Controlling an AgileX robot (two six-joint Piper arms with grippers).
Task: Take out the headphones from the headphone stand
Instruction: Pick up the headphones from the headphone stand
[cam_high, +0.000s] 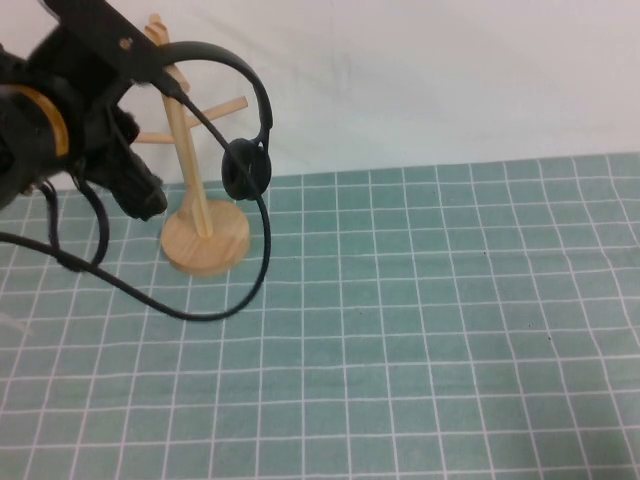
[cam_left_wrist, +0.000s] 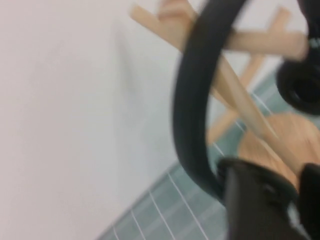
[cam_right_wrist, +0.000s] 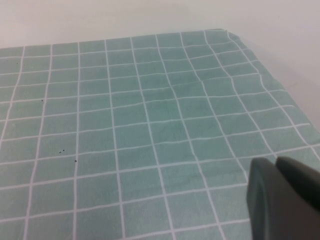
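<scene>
The left claw is partly open at the headband of the headphones beside the top of the stand; one ear cup hangs by the post. The right claw hovers over the bare surface, apparently closed and empty.

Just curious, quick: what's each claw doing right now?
Left claw: partly open at the headphones beside the stand.
Right claw: over the mat, holding nothing; open or closed unclear.
</scene>
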